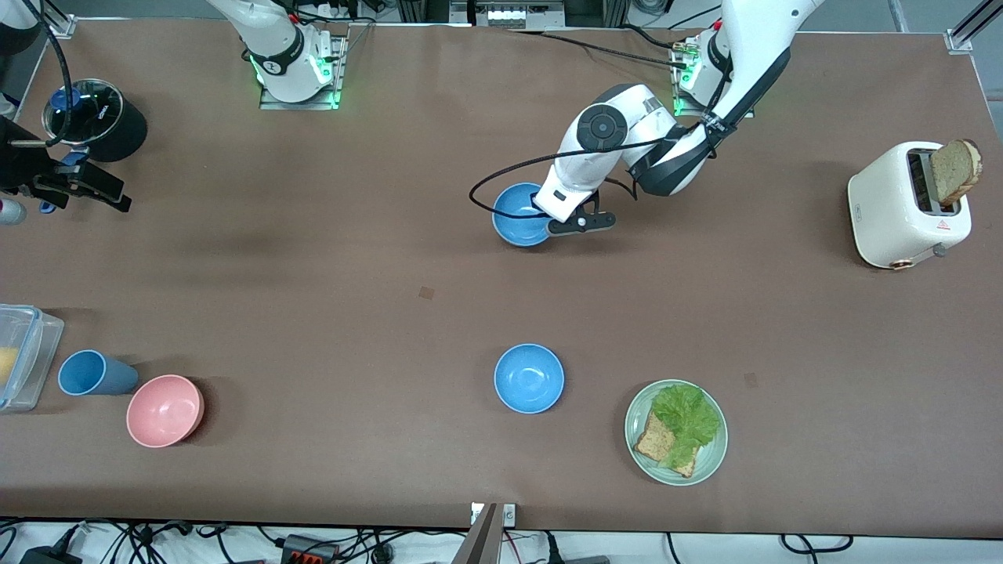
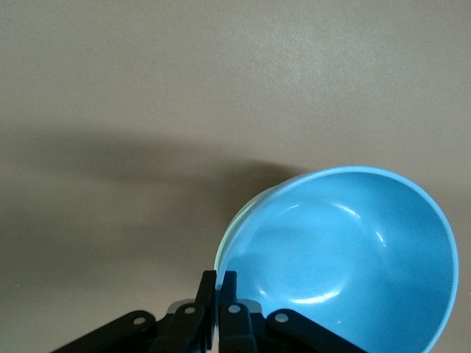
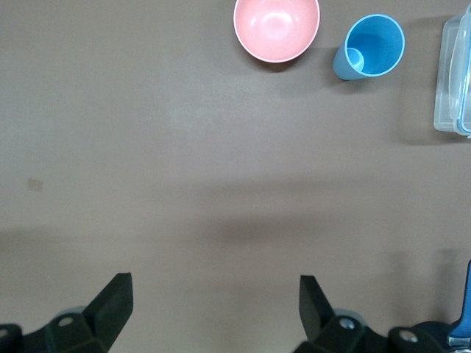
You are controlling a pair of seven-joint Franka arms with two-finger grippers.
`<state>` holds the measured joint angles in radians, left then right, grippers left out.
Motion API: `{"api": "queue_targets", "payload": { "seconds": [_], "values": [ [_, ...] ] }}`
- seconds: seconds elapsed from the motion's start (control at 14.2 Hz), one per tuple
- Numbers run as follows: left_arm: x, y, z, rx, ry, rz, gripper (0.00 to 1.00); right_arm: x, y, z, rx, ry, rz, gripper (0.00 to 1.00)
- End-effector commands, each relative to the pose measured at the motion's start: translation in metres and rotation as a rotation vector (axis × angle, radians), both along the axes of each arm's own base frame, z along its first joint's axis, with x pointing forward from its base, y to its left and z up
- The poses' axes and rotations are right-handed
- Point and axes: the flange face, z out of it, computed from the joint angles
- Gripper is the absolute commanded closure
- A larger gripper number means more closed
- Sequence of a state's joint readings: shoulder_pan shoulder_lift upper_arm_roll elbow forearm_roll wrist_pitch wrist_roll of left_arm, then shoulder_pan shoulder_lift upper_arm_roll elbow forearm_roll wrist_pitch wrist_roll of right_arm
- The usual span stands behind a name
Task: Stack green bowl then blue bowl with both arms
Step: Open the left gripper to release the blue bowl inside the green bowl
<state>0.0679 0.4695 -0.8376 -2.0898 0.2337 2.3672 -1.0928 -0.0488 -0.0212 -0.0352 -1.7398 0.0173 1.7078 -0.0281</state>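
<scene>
My left gripper (image 1: 551, 220) is shut on the rim of a sky-blue bowl (image 1: 519, 213) in the middle of the table, toward the robots' bases. In the left wrist view its fingers (image 2: 219, 278) pinch the rim of this blue bowl (image 2: 346, 257). A thin pale mint-green edge, the green bowl (image 2: 227, 241), shows just under the blue bowl's rim; the rest of it is hidden. A second blue bowl (image 1: 529, 378) sits alone nearer the front camera. My right gripper (image 1: 106, 194) is open and empty at the right arm's end of the table, its fingers wide apart (image 3: 215, 290).
A pink bowl (image 1: 164, 410), a blue cup (image 1: 90, 373) and a clear container (image 1: 23, 356) sit at the right arm's end. A green plate (image 1: 639, 423) with lettuce and bread and a white toaster (image 1: 897, 205) holding bread stand toward the left arm's end. A black pot (image 1: 98, 117) stands near my right gripper.
</scene>
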Motion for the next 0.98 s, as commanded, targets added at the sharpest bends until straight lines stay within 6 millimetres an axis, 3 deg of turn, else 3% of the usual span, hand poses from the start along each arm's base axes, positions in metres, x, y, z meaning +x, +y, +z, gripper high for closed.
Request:
{"api": "queue_targets", "payload": {
  "seconds": [0.0, 0.21, 0.42, 0.49, 0.7, 0.91],
  "values": [
    [-0.004, -0.007, 0.000, 0.017, -0.002, 0.005, 0.95, -0.004, 0.001, 0.000, -0.016, -0.002, 0.012, 0.00],
    [-0.007, -0.009, -0.001, 0.023, 0.004, -0.004, 0.92, -0.004, 0.001, 0.000, -0.016, -0.002, 0.012, 0.00],
    [0.009, 0.007, 0.002, 0.027, 0.004, 0.028, 0.68, -0.002, 0.002, -0.002, -0.015, 0.003, 0.014, 0.00],
    [0.011, 0.008, 0.005, 0.039, 0.011, 0.028, 0.67, -0.002, 0.001, -0.002, -0.014, 0.000, 0.010, 0.00],
    [0.022, 0.002, 0.037, 0.082, 0.047, 0.018, 0.66, -0.002, 0.001, -0.001, -0.014, 0.000, 0.012, 0.00],
    [0.051, 0.022, 0.070, 0.070, 0.054, -0.021, 0.67, -0.002, 0.002, -0.001, -0.016, -0.003, 0.015, 0.00]
  ]
}}
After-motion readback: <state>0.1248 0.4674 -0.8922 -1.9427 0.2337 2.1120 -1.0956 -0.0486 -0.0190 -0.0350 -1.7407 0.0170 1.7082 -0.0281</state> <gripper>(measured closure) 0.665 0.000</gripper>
